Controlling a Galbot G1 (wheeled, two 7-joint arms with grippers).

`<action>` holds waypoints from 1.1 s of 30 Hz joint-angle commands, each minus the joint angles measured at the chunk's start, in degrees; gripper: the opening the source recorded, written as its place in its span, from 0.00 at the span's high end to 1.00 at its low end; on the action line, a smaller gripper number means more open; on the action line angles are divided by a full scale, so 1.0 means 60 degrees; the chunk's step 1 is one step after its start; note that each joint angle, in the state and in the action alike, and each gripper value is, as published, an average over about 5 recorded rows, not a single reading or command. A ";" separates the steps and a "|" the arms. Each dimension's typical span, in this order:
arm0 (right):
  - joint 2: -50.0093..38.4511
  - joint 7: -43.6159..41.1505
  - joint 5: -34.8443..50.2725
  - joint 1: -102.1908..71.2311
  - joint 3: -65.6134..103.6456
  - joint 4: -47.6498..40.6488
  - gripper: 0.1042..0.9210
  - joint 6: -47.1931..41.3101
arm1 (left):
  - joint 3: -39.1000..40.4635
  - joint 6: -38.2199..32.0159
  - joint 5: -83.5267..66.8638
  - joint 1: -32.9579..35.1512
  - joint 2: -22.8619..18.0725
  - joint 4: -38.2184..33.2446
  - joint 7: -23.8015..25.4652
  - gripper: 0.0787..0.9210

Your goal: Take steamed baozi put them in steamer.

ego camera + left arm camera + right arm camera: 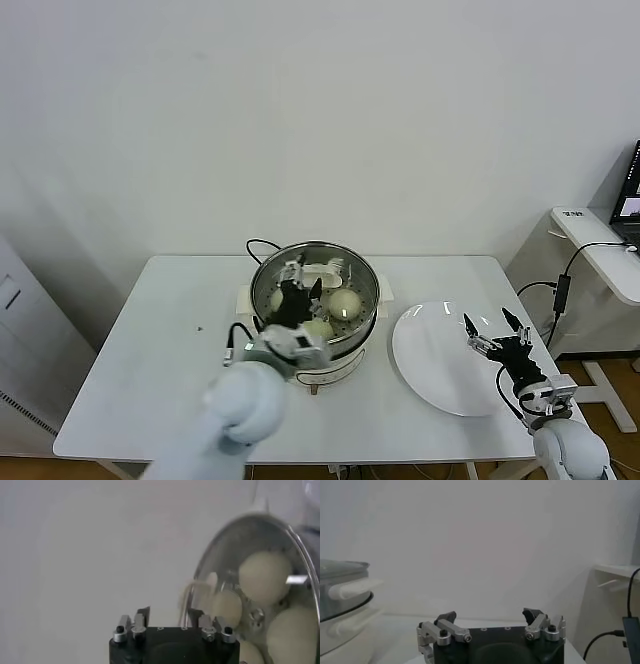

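Observation:
The steamer (366, 282), a shiny steel pot on a white base, stands mid-table. Three cream-white baozi show inside it, one of them right of centre (345, 303). My left gripper (298, 289) hovers over the pot's left half, open and holding nothing. In the left wrist view the left gripper (169, 617) is open just outside the steamer's wall (220, 550), with several baozi (265, 575) inside. My right gripper (495, 335) is open and holds nothing above the right edge of the white plate (430, 350). The right wrist view shows the right gripper (490, 616) open, with the steamer (340, 600) at the left edge.
The white table (160, 340) carries the steamer and the plate. A black cord (255, 244) runs behind the pot. A white side desk (595, 235) with cables stands beyond the table's right end. A plain wall lies behind.

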 commanded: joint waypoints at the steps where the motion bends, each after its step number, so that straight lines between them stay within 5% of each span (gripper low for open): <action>1: 0.0004 0.0399 0.0386 0.0237 -0.0272 0.0074 0.12 -0.0374 | -0.5356 -0.1050 -1.5456 0.0791 0.1418 -0.1243 -0.3843 0.22; 8: 0.0007 0.0552 -0.0216 0.0299 -0.0112 0.0203 0.12 -0.0733 | -0.6630 -0.2799 -1.3748 0.2907 0.2098 0.1106 -0.3692 0.12; 17: 0.0239 0.0930 -0.0244 0.0028 0.0004 0.0351 0.12 -0.0796 | -0.5692 -0.4318 -1.3270 0.3868 0.2447 0.3447 -0.3467 0.12; 33: 0.0450 0.1026 -0.0615 -0.0024 -0.0199 0.0233 0.12 -0.0816 | -0.5745 -0.3866 -1.3873 0.3461 0.1839 0.3371 -0.3449 0.12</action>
